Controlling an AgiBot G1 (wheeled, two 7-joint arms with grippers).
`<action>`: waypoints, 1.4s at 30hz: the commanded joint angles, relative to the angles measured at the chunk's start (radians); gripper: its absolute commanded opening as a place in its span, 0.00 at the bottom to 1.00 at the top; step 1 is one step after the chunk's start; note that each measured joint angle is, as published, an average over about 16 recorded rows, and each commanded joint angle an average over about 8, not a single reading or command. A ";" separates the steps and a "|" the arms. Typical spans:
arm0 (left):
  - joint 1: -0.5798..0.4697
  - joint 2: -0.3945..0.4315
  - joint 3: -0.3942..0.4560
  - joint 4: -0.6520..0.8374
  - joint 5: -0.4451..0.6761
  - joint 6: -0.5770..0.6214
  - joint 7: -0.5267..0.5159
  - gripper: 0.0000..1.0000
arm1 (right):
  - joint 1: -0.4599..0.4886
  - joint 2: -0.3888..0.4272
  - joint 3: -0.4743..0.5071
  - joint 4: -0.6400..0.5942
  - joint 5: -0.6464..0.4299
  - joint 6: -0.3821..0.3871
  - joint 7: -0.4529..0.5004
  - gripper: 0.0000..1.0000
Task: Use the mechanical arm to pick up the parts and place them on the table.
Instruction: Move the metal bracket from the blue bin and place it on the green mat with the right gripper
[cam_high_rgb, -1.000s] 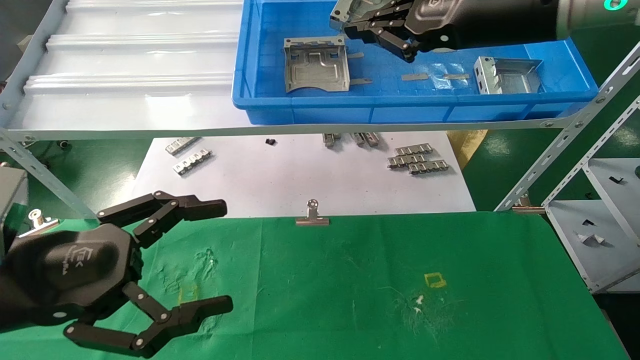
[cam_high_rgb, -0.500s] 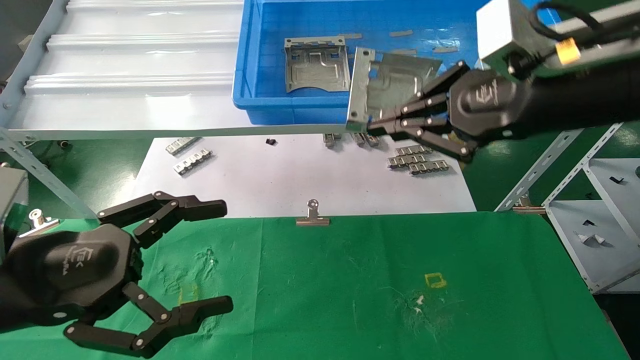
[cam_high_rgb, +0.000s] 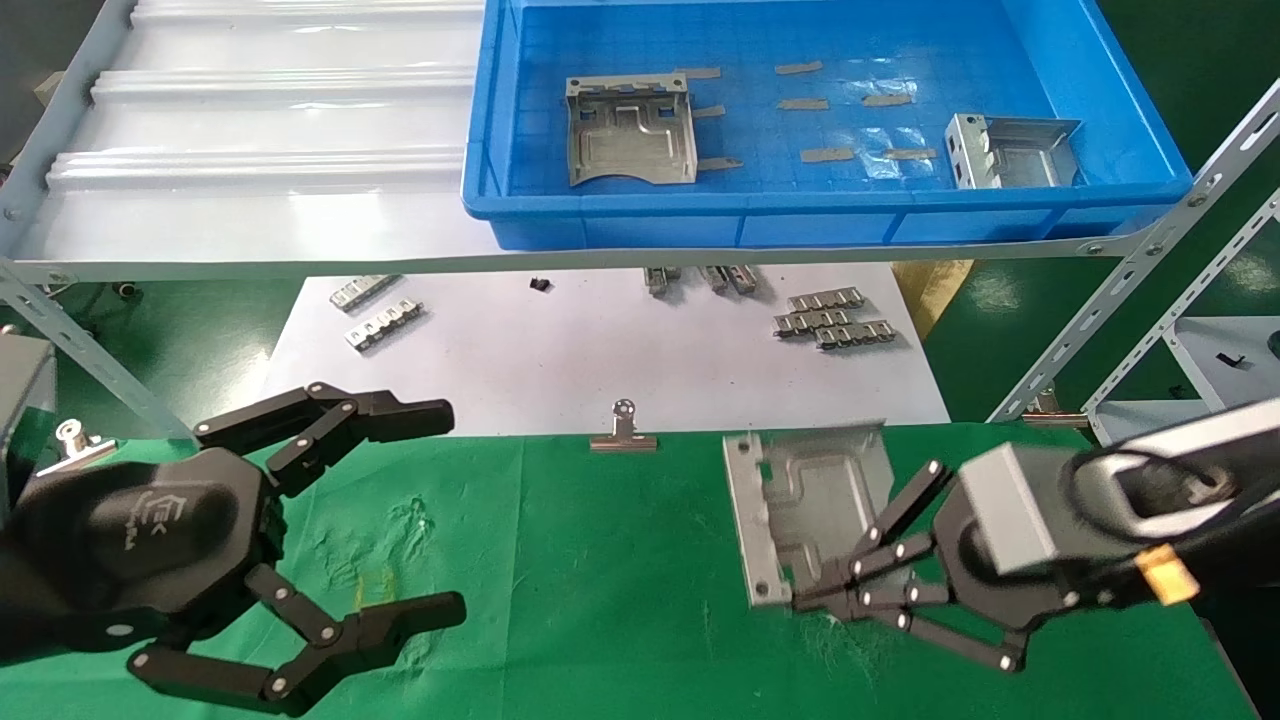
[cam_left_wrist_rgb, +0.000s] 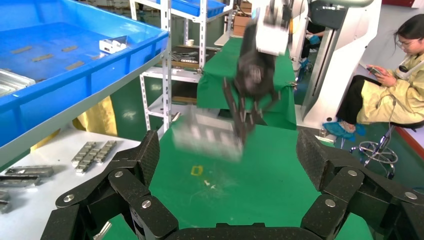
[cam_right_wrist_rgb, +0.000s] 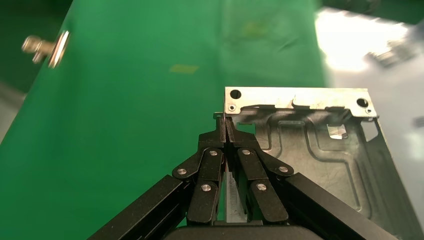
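Observation:
My right gripper is shut on the folded rim of a silver stamped part and holds it over the right half of the green cloth table. The right wrist view shows the fingertips pinched on the rim of the part. The left wrist view shows the part well above the cloth, by the yellow square mark. Two more parts lie in the blue crate. My left gripper is open and empty over the table's left front.
The crate sits on a grey shelf whose slanted frame post stands at the right. Below it, a white sheet holds small toothed strips. A silver binder clip is at the cloth's far edge.
My right gripper has lifted a part out of the crate, carried it forward and down past the shelf edge, and now holds it over the green cloth. The left arm has not moved.

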 joint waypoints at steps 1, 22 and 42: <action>0.000 0.000 0.000 0.000 0.000 0.000 0.000 1.00 | -0.027 -0.012 -0.058 -0.011 -0.021 0.005 -0.051 0.00; 0.000 0.000 0.000 0.000 0.000 0.000 0.000 1.00 | -0.080 -0.195 -0.149 -0.482 -0.140 0.084 -0.399 0.00; 0.000 0.000 0.000 0.000 0.000 0.000 0.000 1.00 | -0.094 -0.280 -0.156 -0.670 -0.147 0.075 -0.480 0.00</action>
